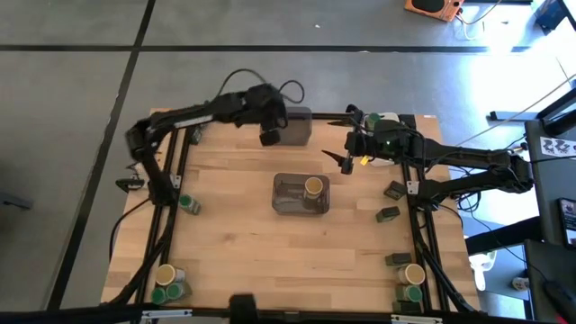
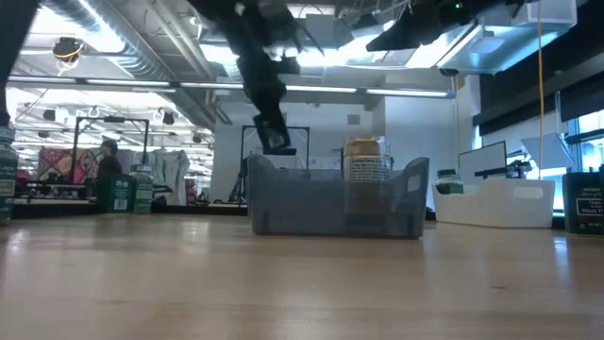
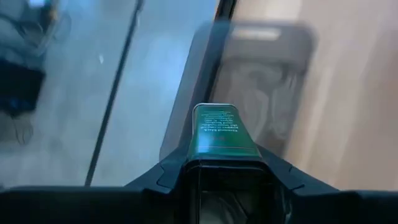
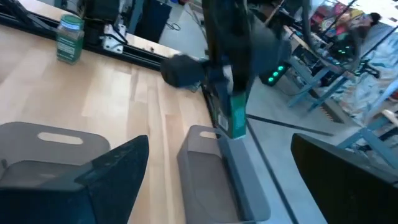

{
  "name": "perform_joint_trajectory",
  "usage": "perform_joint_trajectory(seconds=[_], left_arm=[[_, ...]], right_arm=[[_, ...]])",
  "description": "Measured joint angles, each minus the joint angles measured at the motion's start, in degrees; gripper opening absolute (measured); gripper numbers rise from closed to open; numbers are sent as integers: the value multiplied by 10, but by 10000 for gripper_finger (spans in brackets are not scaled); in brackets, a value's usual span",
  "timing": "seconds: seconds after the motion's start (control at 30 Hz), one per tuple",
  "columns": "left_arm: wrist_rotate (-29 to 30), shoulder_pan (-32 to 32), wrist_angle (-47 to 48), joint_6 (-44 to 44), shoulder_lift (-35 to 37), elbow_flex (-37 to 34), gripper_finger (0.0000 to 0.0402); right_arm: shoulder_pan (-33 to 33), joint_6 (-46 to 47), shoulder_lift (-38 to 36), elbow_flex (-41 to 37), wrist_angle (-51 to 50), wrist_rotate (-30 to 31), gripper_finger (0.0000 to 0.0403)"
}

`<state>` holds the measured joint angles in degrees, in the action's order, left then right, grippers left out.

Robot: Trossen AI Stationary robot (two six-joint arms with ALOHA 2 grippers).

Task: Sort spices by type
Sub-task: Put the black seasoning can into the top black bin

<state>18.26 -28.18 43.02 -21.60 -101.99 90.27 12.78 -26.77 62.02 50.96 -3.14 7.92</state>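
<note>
- Holding one green tin, left gripper hangs above the far grey bin.
- Right gripper spread wide, empty.
- One tan-lidded jar inside the centre bin.

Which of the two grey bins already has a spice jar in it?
The grey bin at the table's centre: a tan-lidded jar stands inside. The other grey bin at the far edge shows none; the left gripper holds a green tin above it.
</note>
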Motion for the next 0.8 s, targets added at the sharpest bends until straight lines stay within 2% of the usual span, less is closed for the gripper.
perform_joint_trajectory(seconds=[0.13,0.23,0.37,0.5,0.8], left_arm=[[0,-27,59,-35,-77,79,125],[-3,-39,60,-72,-117,105,130],[-25,-52,55,-114,-147,108,125],[-63,-63,59,-118,-163,108,123],[-79,-76,49,-133,-211,109,134]], right_arm=[[0,-10,0,0,0,18,390],[0,-23,0,0,1,25,390],[0,-39,0,0,1,25,390],[0,-45,0,0,2,25,390],[0,-52,0,0,7,21,390]])
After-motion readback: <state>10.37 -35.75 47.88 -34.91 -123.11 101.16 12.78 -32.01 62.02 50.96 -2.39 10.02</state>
